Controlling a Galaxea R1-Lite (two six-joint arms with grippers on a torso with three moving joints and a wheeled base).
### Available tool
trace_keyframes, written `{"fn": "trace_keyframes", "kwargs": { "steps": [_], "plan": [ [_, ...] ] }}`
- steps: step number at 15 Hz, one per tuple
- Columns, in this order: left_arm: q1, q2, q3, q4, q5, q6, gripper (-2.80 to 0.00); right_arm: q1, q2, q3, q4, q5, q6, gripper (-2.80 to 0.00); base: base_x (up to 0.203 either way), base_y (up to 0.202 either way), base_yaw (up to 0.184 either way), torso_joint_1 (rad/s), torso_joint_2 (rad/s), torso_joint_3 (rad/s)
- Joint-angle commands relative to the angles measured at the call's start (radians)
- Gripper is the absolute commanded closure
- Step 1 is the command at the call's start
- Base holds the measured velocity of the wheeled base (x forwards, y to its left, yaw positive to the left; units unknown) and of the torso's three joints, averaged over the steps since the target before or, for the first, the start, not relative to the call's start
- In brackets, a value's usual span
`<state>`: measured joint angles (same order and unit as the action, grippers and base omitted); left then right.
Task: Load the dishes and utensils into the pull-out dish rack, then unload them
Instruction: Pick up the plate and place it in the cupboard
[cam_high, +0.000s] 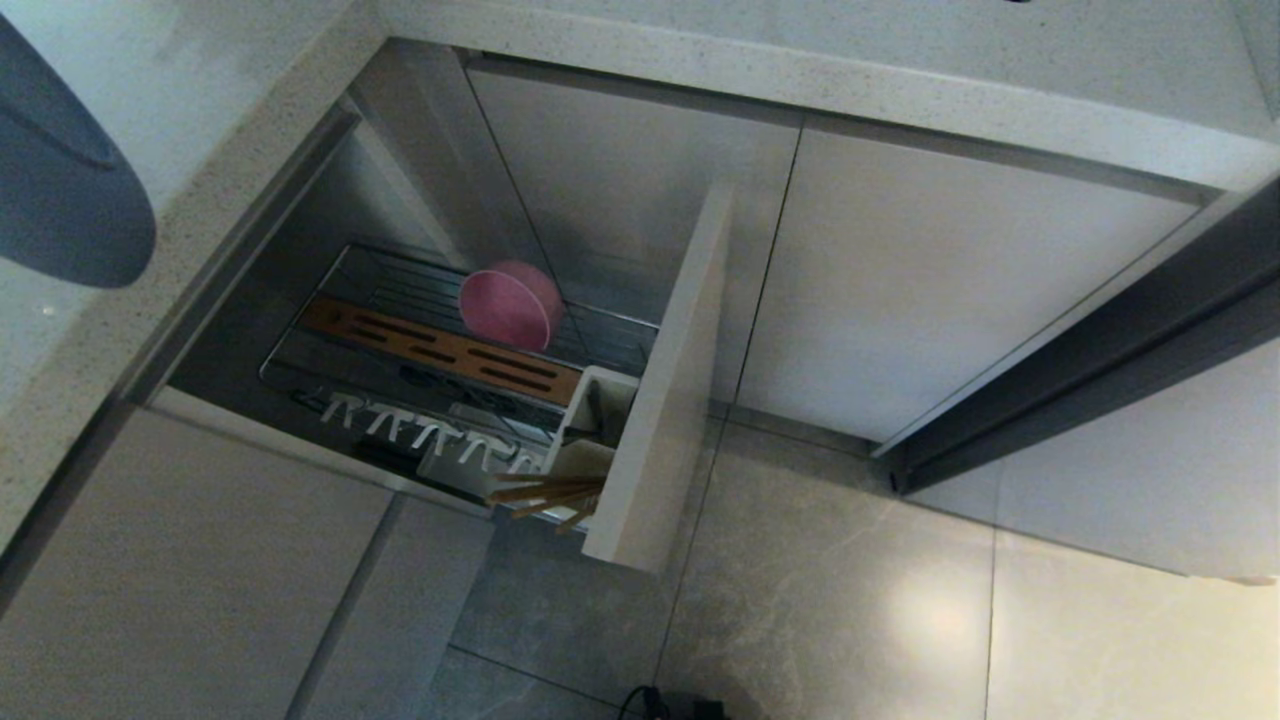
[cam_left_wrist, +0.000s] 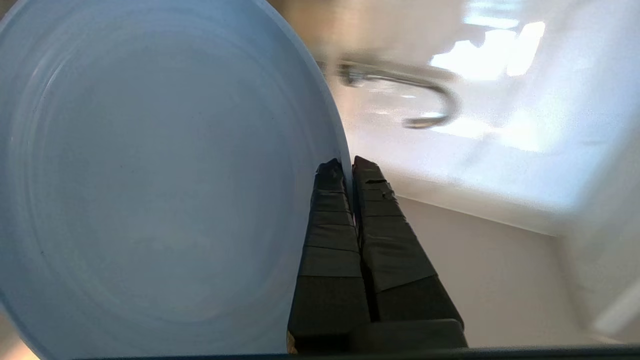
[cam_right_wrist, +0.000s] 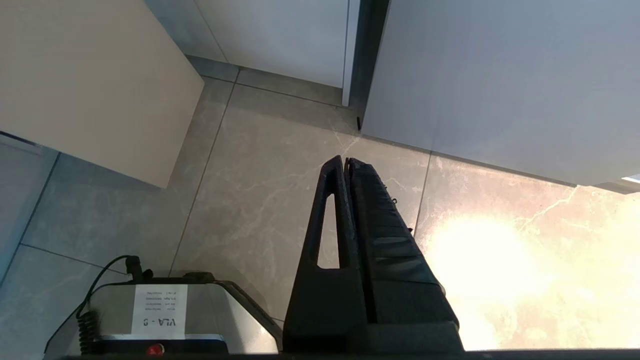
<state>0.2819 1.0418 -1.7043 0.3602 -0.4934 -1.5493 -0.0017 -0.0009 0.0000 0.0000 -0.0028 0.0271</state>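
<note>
The light-blue plate (cam_left_wrist: 150, 180) fills the left wrist view, held on edge, with my left gripper (cam_left_wrist: 348, 165) shut on its rim. In the head view the plate (cam_high: 60, 180) shows at the upper left over the countertop; the gripper itself is outside that view. The pull-out dish rack (cam_high: 400, 270) stands open below. The pink bowl (cam_high: 510, 305) lies tipped on its side on the wires behind the wooden strip (cam_high: 440, 352). The chopsticks (cam_high: 545, 492) stick out of the white caddy (cam_high: 600, 400) by the front panel (cam_high: 670, 400). My right gripper (cam_right_wrist: 346, 161) hangs shut and empty over the floor.
A speckled countertop (cam_high: 800, 80) runs above the cabinet doors (cam_high: 930, 280). A blurred faucet (cam_left_wrist: 400, 85) is beyond the plate. White pegs (cam_high: 430, 435) line the rack's near side. The robot's base (cam_right_wrist: 165, 320) and a cable lie on the tiled floor (cam_right_wrist: 260, 190).
</note>
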Motion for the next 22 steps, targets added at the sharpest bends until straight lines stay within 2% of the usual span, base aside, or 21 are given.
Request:
{"fn": "trace_keyframes", "kwargs": {
  "steps": [1,4,6,8,11,13,22],
  "plan": [
    [-0.002,0.037,0.041,0.002,-0.004,0.064,0.00,0.000,-0.001,0.000,0.000,0.000,0.000,0.00,0.000,0.000,0.000,0.000,0.00,0.000],
    [-0.045,0.047,0.075,0.000,-0.001,0.169,0.00,0.000,-0.001,0.000,0.000,0.000,0.000,0.00,0.000,0.000,0.000,0.000,0.00,0.000],
    [-0.086,0.046,0.081,0.001,0.000,0.175,0.00,0.000,-0.001,0.000,0.000,0.000,0.000,0.00,0.000,0.000,0.000,0.000,0.00,0.000],
    [-0.132,0.043,0.089,0.000,0.001,0.167,0.00,0.000,-0.001,0.000,0.000,0.000,0.001,0.00,0.000,0.000,0.000,0.000,0.00,0.000],
    [-0.160,0.041,0.095,-0.020,0.001,0.093,0.00,0.000,-0.001,0.000,0.000,0.000,0.001,0.00,0.000,0.000,0.000,0.000,0.00,0.000],
    [-0.191,0.035,0.127,-0.086,0.007,0.054,0.00,0.000,-0.001,0.000,0.000,0.000,0.000,0.00,0.000,0.000,0.000,0.000,0.00,0.000],
    [-0.196,0.035,0.106,-0.090,0.009,0.048,0.00,0.000,-0.001,0.000,0.000,0.000,0.001,0.00,0.000,0.000,0.000,0.000,0.00,0.000]
  ]
}}
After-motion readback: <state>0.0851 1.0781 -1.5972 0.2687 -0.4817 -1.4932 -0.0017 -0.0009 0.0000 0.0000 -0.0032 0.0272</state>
